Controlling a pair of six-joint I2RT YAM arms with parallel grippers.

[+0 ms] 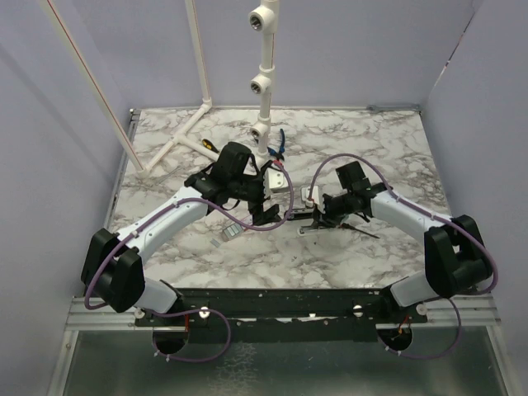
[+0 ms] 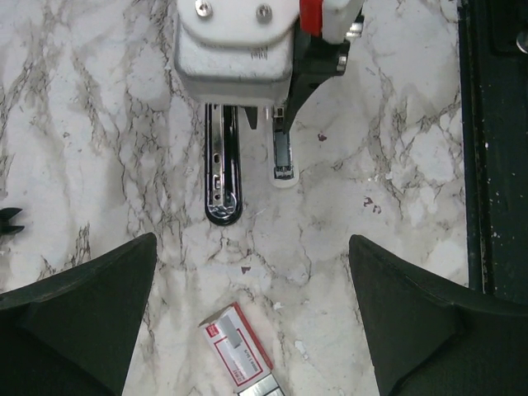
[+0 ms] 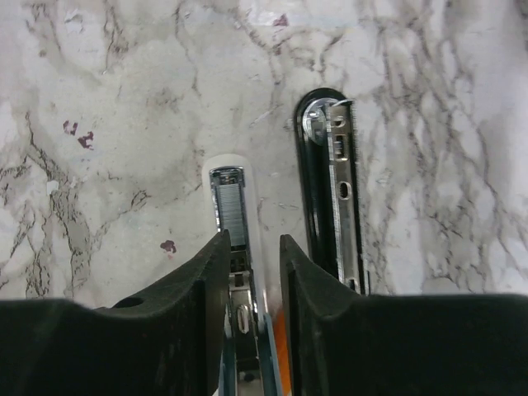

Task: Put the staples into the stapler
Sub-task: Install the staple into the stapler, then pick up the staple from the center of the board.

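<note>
Staple box (image 2: 235, 355), one small white carton edged in red, lies flat on the marbled counter (image 2: 91, 124), furthest left of the task's things in the overhead view. One silvery block touches its near end, cut off by the edge of the left wrist view.

Next comes the left hand (image 2: 252, 243). Its two dark fingers are spread wide and hold nothing, and the box lies low between them in its own camera.

Right of that are two separate staplers, lying side by side on the counter, their tips just apart. One has a black base with a metal plate (image 3: 334, 198). The other has a pale channel (image 3: 247, 177) with one strip of staples (image 3: 232, 206) seated inside.

Furthest right, the right hand (image 3: 254, 239) straddles the pale channel, its two fingers set narrow and close against the channel's sides. Whether they press on it I cannot tell.
</note>
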